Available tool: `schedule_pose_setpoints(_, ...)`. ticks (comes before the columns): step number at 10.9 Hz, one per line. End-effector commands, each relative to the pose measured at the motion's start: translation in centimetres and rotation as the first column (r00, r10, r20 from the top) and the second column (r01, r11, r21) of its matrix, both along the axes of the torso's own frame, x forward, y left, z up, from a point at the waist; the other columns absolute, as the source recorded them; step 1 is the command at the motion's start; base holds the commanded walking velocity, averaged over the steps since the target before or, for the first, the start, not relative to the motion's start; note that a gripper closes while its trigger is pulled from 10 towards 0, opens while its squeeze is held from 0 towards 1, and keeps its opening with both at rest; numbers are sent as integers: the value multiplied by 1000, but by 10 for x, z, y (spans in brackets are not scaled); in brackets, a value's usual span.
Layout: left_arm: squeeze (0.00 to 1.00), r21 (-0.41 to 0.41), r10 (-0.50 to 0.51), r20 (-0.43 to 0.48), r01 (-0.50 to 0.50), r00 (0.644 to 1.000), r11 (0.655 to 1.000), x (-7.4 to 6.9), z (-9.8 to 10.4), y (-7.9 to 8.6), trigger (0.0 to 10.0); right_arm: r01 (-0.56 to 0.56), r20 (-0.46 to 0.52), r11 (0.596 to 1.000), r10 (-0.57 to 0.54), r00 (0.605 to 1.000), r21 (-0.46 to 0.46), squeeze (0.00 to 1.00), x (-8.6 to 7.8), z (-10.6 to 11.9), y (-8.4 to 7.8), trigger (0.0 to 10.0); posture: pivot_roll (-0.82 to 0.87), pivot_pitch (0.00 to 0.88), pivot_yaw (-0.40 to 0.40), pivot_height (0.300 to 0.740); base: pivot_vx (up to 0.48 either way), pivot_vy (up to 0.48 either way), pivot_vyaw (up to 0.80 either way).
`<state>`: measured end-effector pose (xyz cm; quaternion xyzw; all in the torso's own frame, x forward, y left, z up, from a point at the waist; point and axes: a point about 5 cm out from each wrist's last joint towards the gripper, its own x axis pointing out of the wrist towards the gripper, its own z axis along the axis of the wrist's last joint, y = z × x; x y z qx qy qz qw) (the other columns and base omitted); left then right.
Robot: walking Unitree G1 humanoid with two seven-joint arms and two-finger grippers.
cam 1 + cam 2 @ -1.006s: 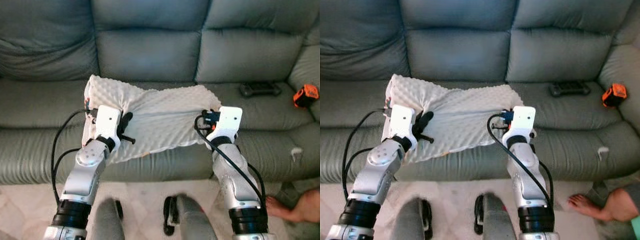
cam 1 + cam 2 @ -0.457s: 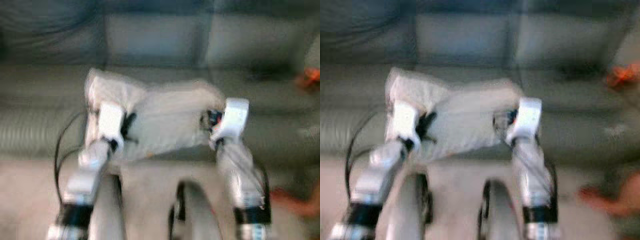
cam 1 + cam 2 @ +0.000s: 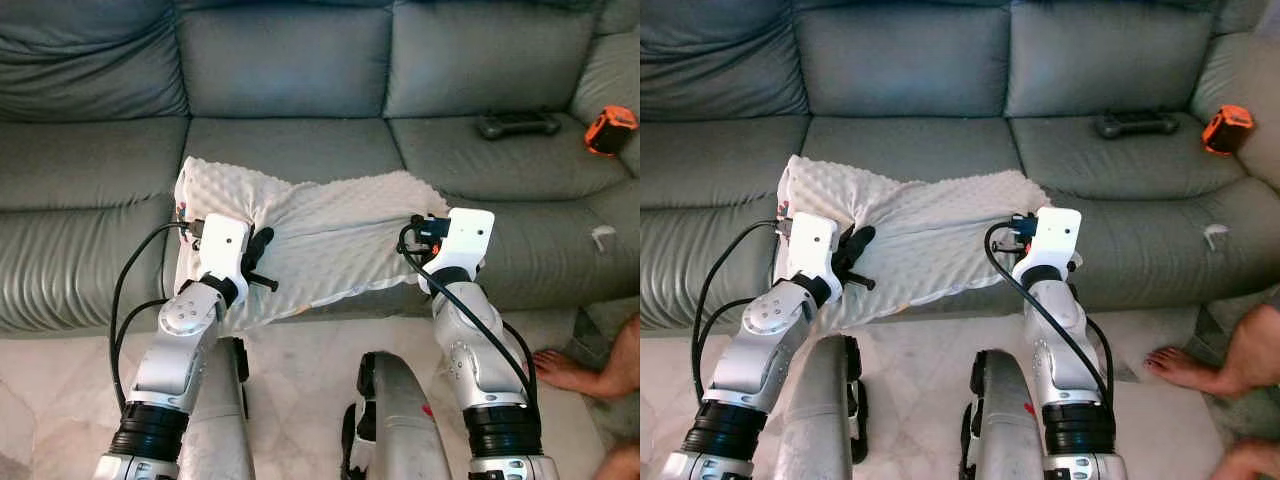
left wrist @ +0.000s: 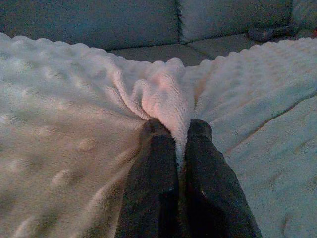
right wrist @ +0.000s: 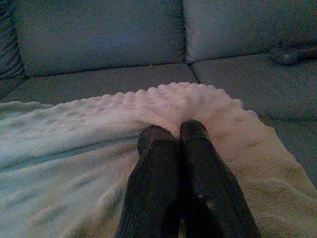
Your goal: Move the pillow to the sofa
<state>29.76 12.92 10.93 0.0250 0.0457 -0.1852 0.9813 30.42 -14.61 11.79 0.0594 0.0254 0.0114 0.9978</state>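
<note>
The pillow is white with a bumpy fleece cover. It is held in the air in front of the grey-green sofa, at its middle seat. My left gripper is shut on a pinched fold near the pillow's left end, and its black fingers show against the fabric. My right gripper is shut on the pillow's right edge. From the head views its fingers are hidden under the white wrist block. The pillow's near edge hangs in front of the seat.
A dark controller and an orange tape measure lie on the right seat. A small white scrap sits on the seat front. A person's bare foot rests on the pale floor at my right. My own legs stand close to the sofa.
The whole picture blurred and shifted, so the camera moved: the sofa sits higher and more floor shows. Both grippers keep the same hold on the pillow.
</note>
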Motion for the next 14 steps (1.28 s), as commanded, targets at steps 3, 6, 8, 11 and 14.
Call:
schedule_pose_setpoints(3,0,1,25,17,-25,1000,1000,0,4,7,10000,45,41,999,-45,998,-2,0,0,8,-10,10000,-52,209,-53,614,299,0,0)
schedule_pose_setpoints(6,0,-4,18,16,-17,1000,1000,0,3,5,10000,37,45,999,-37,998,0,0,0,9,-7,10000,-51,202,-53,614,320,0,0)
schedule_pose_setpoints(8,0,-6,16,16,-15,1000,1000,1,3,4,10000,34,44,999,-34,998,-1,0,0,8,-5,10000,-50,199,-55,614,321,0,0)
schedule_pose_setpoints(11,0,-7,10,13,-10,1000,1000,1,4,2,10000,29,42,1000,-29,999,-4,0,1,8,-3,10000,-48,197,-55,614,301,0,0)
schedule_pose_setpoints(14,0,29,-52,-2,52,999,998,5,0,-1,10000,43,28,999,-43,999,-9,0,-2,3,-5,10000,-44,213,-59,614,0,0,0)
